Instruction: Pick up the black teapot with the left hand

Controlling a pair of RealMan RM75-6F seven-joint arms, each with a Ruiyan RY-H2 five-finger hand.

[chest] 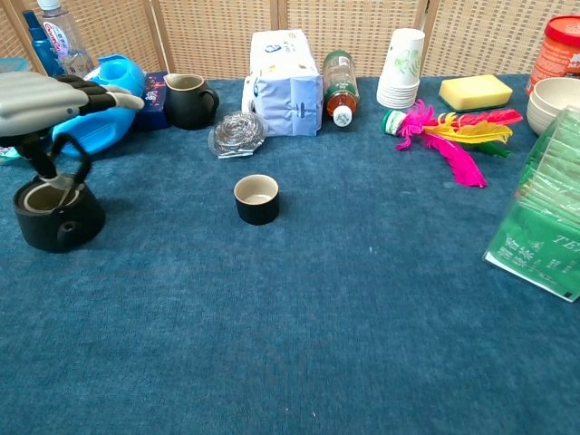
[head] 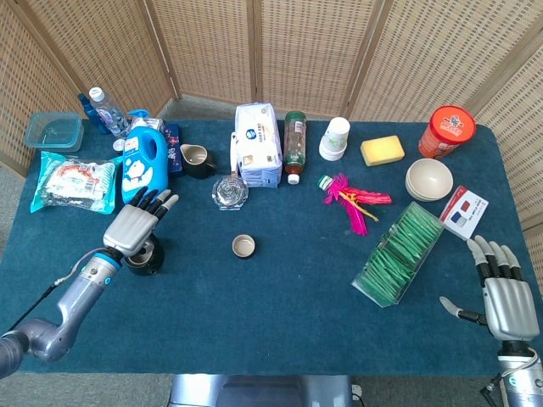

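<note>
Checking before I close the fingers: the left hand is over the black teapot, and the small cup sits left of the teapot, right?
Not quite. The left hand is over the black teapot, but the chest view shows the small cup to its right.

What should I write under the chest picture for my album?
The robot's left hand hovers flat over the black teapot on the blue table.

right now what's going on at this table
The robot's left hand hovers over the black teapot near the table's left side, fingers spread flat above the teapot's handle. It doesn't appear to be gripping it yet, and the teapot sits on the blue cloth. The right hand rests open at the table's near right corner, holding nothing.
</note>
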